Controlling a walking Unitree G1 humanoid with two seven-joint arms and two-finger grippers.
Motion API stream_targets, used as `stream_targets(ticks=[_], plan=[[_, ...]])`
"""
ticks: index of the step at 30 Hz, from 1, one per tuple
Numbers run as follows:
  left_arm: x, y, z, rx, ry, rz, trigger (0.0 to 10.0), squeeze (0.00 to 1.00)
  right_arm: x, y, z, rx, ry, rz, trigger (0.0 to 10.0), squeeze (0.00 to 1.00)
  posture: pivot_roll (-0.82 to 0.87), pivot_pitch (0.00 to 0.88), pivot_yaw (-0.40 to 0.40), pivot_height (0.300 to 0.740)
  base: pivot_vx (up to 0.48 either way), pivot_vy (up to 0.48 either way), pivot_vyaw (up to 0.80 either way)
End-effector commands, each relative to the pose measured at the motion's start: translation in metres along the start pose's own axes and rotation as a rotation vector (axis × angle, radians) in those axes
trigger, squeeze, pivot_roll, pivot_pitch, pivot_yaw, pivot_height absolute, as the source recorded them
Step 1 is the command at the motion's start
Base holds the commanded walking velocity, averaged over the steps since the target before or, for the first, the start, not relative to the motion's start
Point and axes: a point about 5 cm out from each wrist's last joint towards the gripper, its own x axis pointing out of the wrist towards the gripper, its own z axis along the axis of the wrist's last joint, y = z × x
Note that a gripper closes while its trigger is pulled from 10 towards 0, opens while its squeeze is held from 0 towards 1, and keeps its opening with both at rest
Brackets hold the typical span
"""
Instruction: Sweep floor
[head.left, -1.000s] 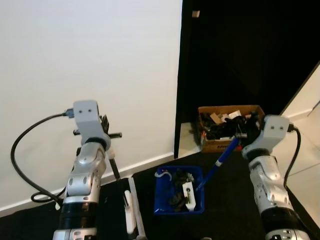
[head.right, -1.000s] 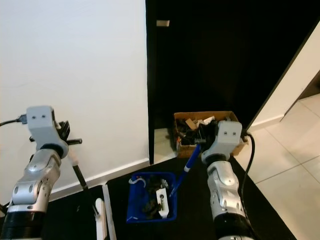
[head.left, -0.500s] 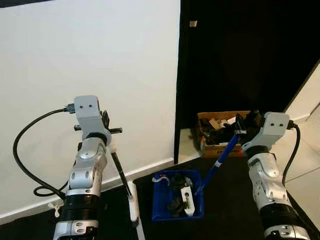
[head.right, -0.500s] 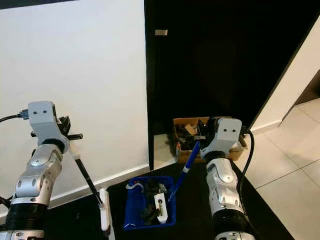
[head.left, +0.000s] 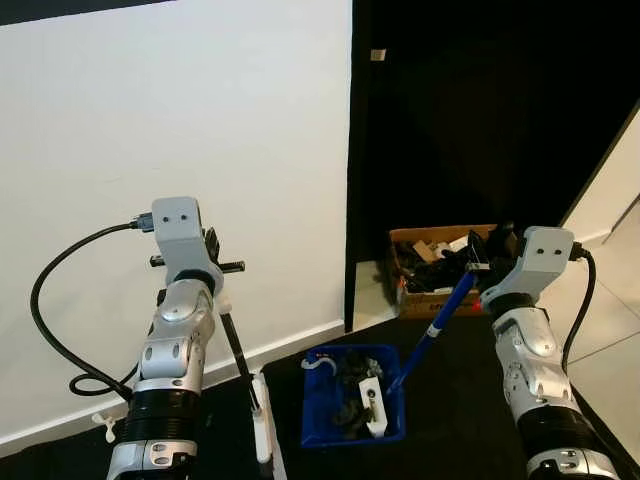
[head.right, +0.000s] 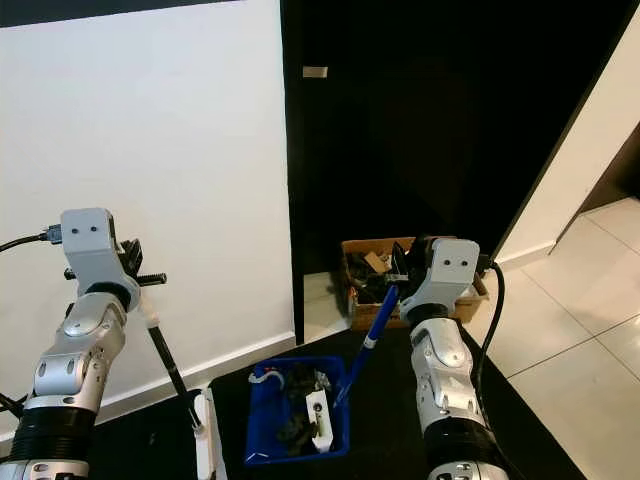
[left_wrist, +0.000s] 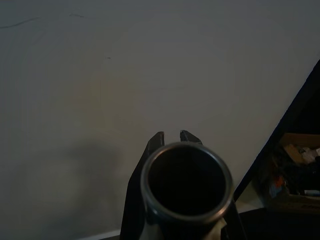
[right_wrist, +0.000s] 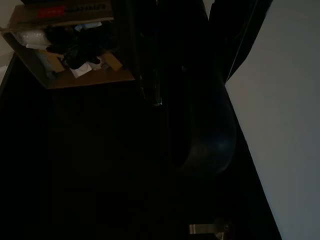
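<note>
1. Nearest the robot, the left gripper (head.left: 213, 262) is clamped on the top of a black broom handle (head.left: 236, 352) that slants down to a white broom head (head.left: 262, 432) resting on the dark floor (head.left: 460, 400), just beside the dustpan; the left wrist view looks straight down the handle's open tube end between the fingers (left_wrist: 158, 137). If that grip slackens, the handle could tip against the white wall (head.left: 150, 120) or fall across the pan

2. The blue dustpan (head.left: 352, 408) sits on the dark floor between the arms and holds dark scraps, a white piece and a pale curl of cord. Its blue handle (head.left: 437, 325) rises to the right gripper (head.left: 478, 262), which is closed on the upper end. A tilt or jerk of that handle would spill the load back onto the floor, and a broom stroke pushed too hard could shove debris over the pan's back wall

3. Farther off, against the black partition, a cardboard box (head.left: 440, 262) is full of dark jumbled items and some pale scraps; what they are I cannot quite make out. The right wrist sits close to it, so a swing of the dustpan handle might knock its rim
</note>
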Motion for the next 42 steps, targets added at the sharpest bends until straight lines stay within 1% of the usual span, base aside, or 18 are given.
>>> stream_targets(ticks=[1, 3, 4, 5, 7, 8, 10, 11, 14, 15, 17, 21, 23, 27, 31, 34, 36, 42], plan=[[0.000, 0.008, 0.003, 0.033, -0.030, 0.019, 10.0, 0.00, 0.004, 0.004, 0.008, 0.010, -0.054, 0.012, 10.0, 0.00, 0.00, 0.040, 0.039, 0.740, 0.000, 0.000, 0.00], [0.000, 0.008, 0.002, 0.041, -0.032, 0.020, 10.0, 0.00, 0.003, 0.005, 0.008, 0.011, -0.052, 0.013, 10.0, 0.00, 0.00, 0.040, 0.039, 0.740, 0.000, 0.000, 0.00], [-0.002, 0.010, -0.001, 0.057, -0.037, 0.019, 10.0, 0.00, 0.001, 0.006, 0.003, 0.012, -0.037, 0.018, 10.0, 0.00, -0.01, 0.042, 0.038, 0.740, 0.000, 0.000, 0.00], [-0.002, 0.010, -0.001, 0.057, -0.037, 0.019, 10.0, 0.00, 0.001, 0.006, 0.003, 0.012, -0.037, 0.018, 10.0, 0.00, -0.01, 0.042, 0.038, 0.740, 0.000, 0.000, 0.00], [-0.003, 0.011, -0.004, 0.059, -0.051, 0.009, 10.0, 0.00, -0.003, 0.006, -0.005, 0.005, -0.010, 0.015, 10.0, 0.00, -0.01, 0.042, 0.038, 0.740, 0.000, 0.000, 0.00], [-0.006, 0.012, -0.015, 0.059, -0.043, 0.002, 10.0, 0.00, -0.008, 0.006, -0.014, 0.003, 0.021, 0.007, 10.0, 0.00, 0.00, 0.040, 0.035, 0.740, 0.000, 0.000, 0.00], [-0.008, 0.013, -0.026, 0.071, -0.020, 0.002, 10.0, 0.00, -0.012, 0.005, -0.021, -0.008, 0.043, 0.005, 10.0, 0.00, -0.01, 0.042, 0.035, 0.740, 0.000, 0.000, 0.00], [-0.008, 0.014, -0.027, 0.074, -0.016, 0.003, 10.0, 0.00, -0.013, 0.005, -0.022, -0.010, 0.046, 0.006, 10.0, 0.00, -0.01, 0.042, 0.035, 0.740, 0.000, 0.000, 0.00], [-0.011, 0.015, -0.035, 0.046, 0.005, 0.003, 10.0, 0.00, -0.017, 0.004, -0.027, 0.004, 0.061, -0.005, 10.0, 0.00, -0.01, 0.042, 0.035, 0.740, 0.000, 0.000, 0.00], [-0.015, 0.015, -0.043, 0.032, 0.028, 0.001, 10.0, 0.00, -0.020, 0.005, -0.032, 0.009, 0.078, -0.001, 10.0, 0.00, -0.01, 0.040, 0.038, 0.740, 0.000, 0.000, 0.00], [-0.017, 0.016, -0.048, 0.043, 0.040, -0.001, 10.0, 0.00, -0.023, 0.006, -0.035, 0.008, 0.088, 0.004, 10.0, 0.00, -0.01, 0.037, 0.039, 0.740, 0.000, 0.000, 0.00], [-0.019, 0.016, -0.053, 0.056, 0.049, -0.004, 10.0, 0.00, -0.024, 0.007, -0.038, 0.008, 0.095, 0.007, 10.0, 0.00, -0.01, 0.034, 0.039, 0.740, 0.000, 0.000, 0.00], [-0.023, 0.016, -0.059, 0.061, 0.052, -0.013, 10.0, 0.00, -0.026, 0.010, -0.041, 0.022, 0.099, 0.011, 10.0, 0.00, -0.01, 0.028, 0.038, 0.740, 0.000, 0.000, 0.00], [-0.027, 0.015, -0.063, 0.072, 0.058, -0.027, 10.0, 0.00, -0.029, 0.011, -0.045, 0.019, 0.103, 0.014, 10.0, 0.00, -0.01, 0.028, 0.038, 0.740, 0.000, 0.000, 0.00], [-0.034, 0.009, -0.071, 0.069, 0.073, -0.043, 10.0, 0.00, -0.037, 0.010, -0.051, 0.016, 0.120, 0.014, 10.0, 0.00, -0.01, 0.023, 0.042, 0.740, 0.000, 0.000, 0.00], [-0.035, 0.007, -0.073, 0.071, 0.077, -0.051, 10.0, 0.00, -0.039, 0.010, -0.053, 0.014, 0.123, 0.014, 10.0, 0.00, -0.01, 0.023, 0.042, 0.740, 0.000, 0.000, 0.00], [-0.038, 0.003, -0.077, 0.076, 0.081, -0.064, 10.0, 0.00, -0.042, 0.011, -0.056, 0.020, 0.123, 0.009, 10.0, 0.00, -0.01, 0.023, 0.042, 0.740, 0.000, 0.000, 0.00], [-0.041, 0.000, -0.081, 0.074, 0.080, -0.071, 10.0, 0.00, -0.047, 0.013, -0.060, 0.019, 0.119, 0.010, 10.0, 0.00, -0.01, 0.018, 0.040, 0.740, 0.000, 0.000, 0.00]])
